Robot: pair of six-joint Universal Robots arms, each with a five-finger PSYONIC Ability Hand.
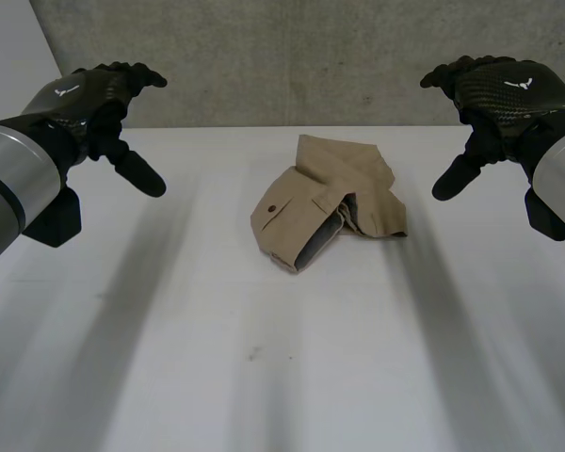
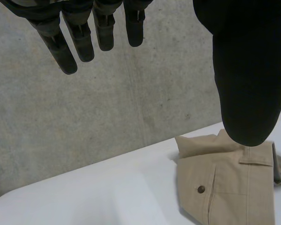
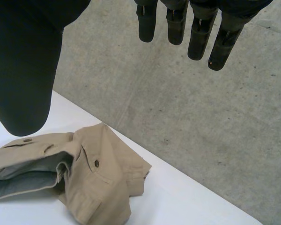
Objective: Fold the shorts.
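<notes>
Both hands up, shorts lying between them
The crumpled tan cotton shorts (image 1: 330, 202) sit mid-way across the white table (image 1: 169, 377), long axis slanting away to the right. The left hand (image 1: 92, 102) and right hand (image 1: 501, 94) hover wide, fingers spread and empty (the right looks slightly nearer).

Flat white bench (image 1: 169, 358), backed by a grey concrete wall (image 1: 292, 56), bearing one crumpled pair of tan cloth shorts (image 1: 325, 202) near its far middle.
</notes>
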